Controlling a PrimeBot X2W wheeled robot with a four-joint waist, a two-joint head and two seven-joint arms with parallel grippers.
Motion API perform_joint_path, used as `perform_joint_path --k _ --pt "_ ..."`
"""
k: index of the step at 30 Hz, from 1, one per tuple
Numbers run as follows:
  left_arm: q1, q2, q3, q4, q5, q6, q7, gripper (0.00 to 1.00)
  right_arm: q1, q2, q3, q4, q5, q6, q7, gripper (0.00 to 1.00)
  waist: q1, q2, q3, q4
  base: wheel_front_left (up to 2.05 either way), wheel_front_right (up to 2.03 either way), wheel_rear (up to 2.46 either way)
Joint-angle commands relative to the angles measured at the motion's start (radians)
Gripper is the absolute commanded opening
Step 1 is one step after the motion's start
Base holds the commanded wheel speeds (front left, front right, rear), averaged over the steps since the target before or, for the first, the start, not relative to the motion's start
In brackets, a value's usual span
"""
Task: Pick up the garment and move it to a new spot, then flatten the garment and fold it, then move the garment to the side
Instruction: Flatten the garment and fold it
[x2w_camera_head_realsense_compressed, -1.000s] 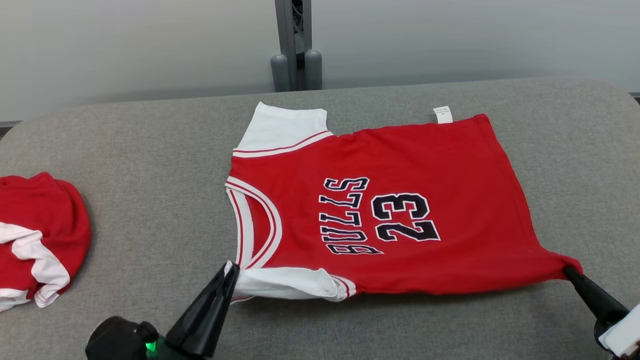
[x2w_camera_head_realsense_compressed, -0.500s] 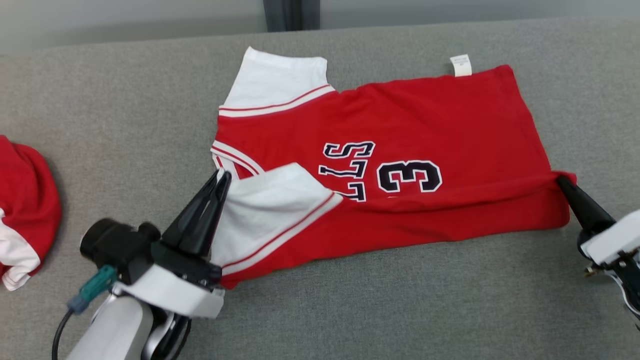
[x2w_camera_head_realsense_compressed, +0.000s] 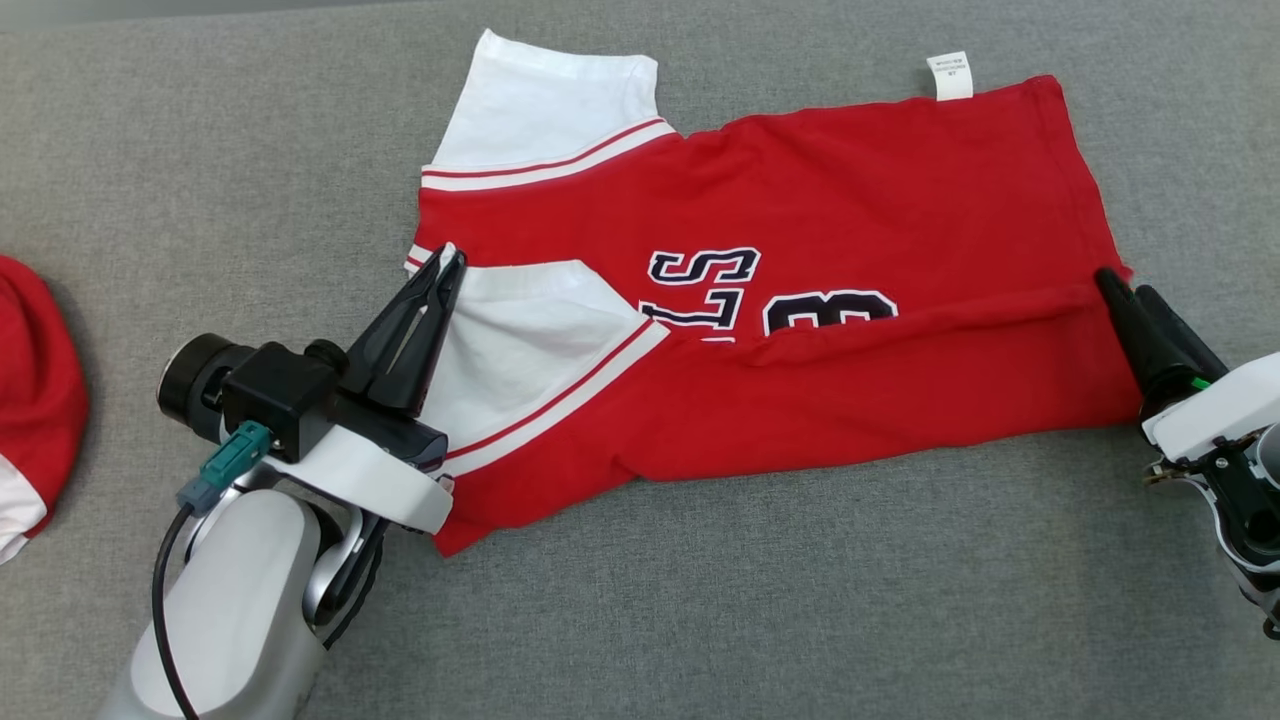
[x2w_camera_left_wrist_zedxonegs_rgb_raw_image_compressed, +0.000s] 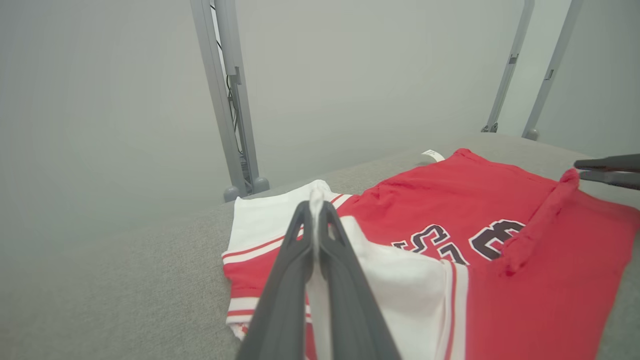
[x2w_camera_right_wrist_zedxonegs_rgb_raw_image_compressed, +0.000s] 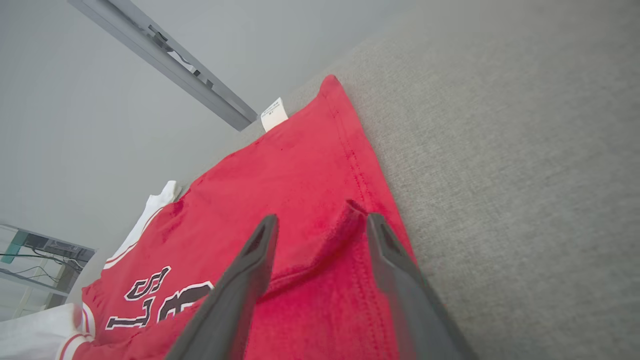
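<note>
The garment (x2w_camera_head_realsense_compressed: 800, 180) is a red jersey with white sleeves and dark lettering, lying on the grey table (x2w_camera_head_realsense_compressed: 800, 600) with its near edge folded over onto itself. My left gripper (x2w_camera_head_realsense_compressed: 450, 262) is shut on the near white sleeve, which it holds over the jersey's chest. In the left wrist view the white cloth sticks up between my left gripper's (x2w_camera_left_wrist_zedxonegs_rgb_raw_image_compressed: 316, 210) pinched tips. My right gripper (x2w_camera_head_realsense_compressed: 1120, 285) stands open at the jersey's right end. In the right wrist view a raised fold of the garment's (x2w_camera_right_wrist_zedxonegs_rgb_raw_image_compressed: 290, 175) red hem lies loose between my right gripper's (x2w_camera_right_wrist_zedxonegs_rgb_raw_image_compressed: 322, 222) spread fingers.
A second red and white garment (x2w_camera_head_realsense_compressed: 40, 350) lies bunched at the table's left edge. A white label (x2w_camera_head_realsense_compressed: 949, 75) sticks out from the jersey's far edge. A grey metal post (x2w_camera_left_wrist_zedxonegs_rgb_raw_image_compressed: 225, 100) stands behind the table. Bare grey table lies in front of the jersey.
The camera has tilted down. Both grippers carried the jersey's near edge away from me, folding it over the lettering. My right gripper has opened and let go of the hem corner.
</note>
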Motion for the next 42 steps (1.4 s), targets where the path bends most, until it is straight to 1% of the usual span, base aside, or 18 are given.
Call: perform_joint_path --k 1,2,3,9,15,17,21,22,23,28,31,33,34,35,37,42 --pt "-0.010 0.001 0.009 0.003 0.006 -0.003 -0.005 0.38 -0.004 -0.002 -0.004 -0.001 -0.008 0.000 -0.011 1.00 0.0000 0.0000 -0.001 -0.002 0.00 0.00 0.00" --pt "-0.007 -0.005 0.017 0.005 0.012 -0.004 -0.005 0.49 0.001 -0.001 -0.006 -0.005 -0.008 0.000 -0.020 1.00 0.0000 0.0000 -0.002 -0.004 0.00 0.00 0.00" --pt "-0.003 -0.010 0.027 0.005 0.019 -0.005 -0.005 1.00 0.008 -0.002 -0.007 -0.010 -0.009 0.000 -0.029 1.00 0.0000 0.0000 -0.004 -0.006 0.00 0.00 0.00" --pt "0.056 -0.051 0.097 0.001 0.031 0.001 -0.005 1.00 0.069 -0.025 -0.016 -0.034 -0.018 0.000 -0.068 1.00 0.0000 0.0000 -0.031 -0.009 0.00 0.00 0.00" --pt "0.156 -0.103 0.164 0.036 -0.041 0.030 0.004 1.00 0.139 -0.036 -0.020 -0.037 -0.043 0.000 -0.085 1.00 0.0000 0.0000 -0.070 -0.005 0.00 0.00 0.00" --pt "0.195 -0.128 0.182 0.034 -0.092 0.045 0.045 1.00 0.156 -0.033 -0.024 -0.035 -0.048 0.000 -0.086 1.00 0.0000 0.0000 -0.083 -0.003 0.00 0.00 0.00" --pt "0.277 -0.156 0.197 0.005 -0.193 0.063 0.178 1.00 0.178 -0.026 -0.026 -0.026 -0.063 0.000 -0.090 1.00 0.0000 0.0000 -0.099 0.000 0.00 0.00 0.00" --pt "0.295 -0.164 0.198 -0.008 -0.216 0.072 0.209 1.00 0.183 -0.023 -0.028 -0.025 -0.062 0.000 -0.091 1.00 0.0000 0.0000 -0.101 0.002 0.00 0.00 0.00" --pt "0.327 -0.167 0.194 -0.033 -0.235 0.092 0.259 1.00 0.191 -0.023 -0.031 -0.021 -0.066 0.000 -0.092 1.00 0.0000 0.0000 -0.104 0.006 0.00 0.00 0.00" --pt "0.386 -0.175 0.182 -0.086 -0.267 0.151 0.369 1.00 0.197 -0.019 -0.022 -0.002 -0.085 0.000 -0.093 1.00 0.0000 0.0000 -0.105 0.011 0.00 0.00 0.00" --pt "0.404 -0.177 0.170 -0.113 -0.276 0.177 0.428 0.99 0.194 -0.016 -0.019 0.006 -0.090 0.000 -0.093 1.00 0.0000 0.0000 -0.102 0.015 0.00 0.00 0.00" --pt "0.410 -0.174 0.164 -0.130 -0.274 0.186 0.449 0.81 0.192 -0.014 -0.016 0.011 -0.093 0.000 -0.093 1.00 0.0000 0.0000 -0.100 0.015 0.00 0.00 0.00" --pt "0.412 -0.172 0.160 -0.136 -0.272 0.186 0.456 0.59 0.190 -0.013 -0.014 0.015 -0.095 0.000 -0.093 1.00 0.0000 0.0000 -0.099 0.015 0.00 0.00 0.00" --pt "0.414 -0.170 0.156 -0.141 -0.271 0.185 0.462 0.45 0.188 -0.012 -0.010 0.019 -0.098 0.000 -0.092 1.00 0.0000 0.0000 -0.099 0.014 0.00 0.00 0.00" --pt "0.417 -0.166 0.150 -0.152 -0.265 0.183 0.462 0.00 0.182 -0.011 0.000 0.029 -0.108 0.000 -0.087 1.00 0.0000 0.0000 -0.099 0.013 0.00 0.00 0.00" --pt "0.431 -0.156 0.134 -0.175 -0.264 0.181 0.485 0.00 0.175 -0.006 0.013 0.044 -0.117 0.000 -0.087 1.00 0.0000 0.0000 -0.103 0.013 0.00 0.00 0.00"
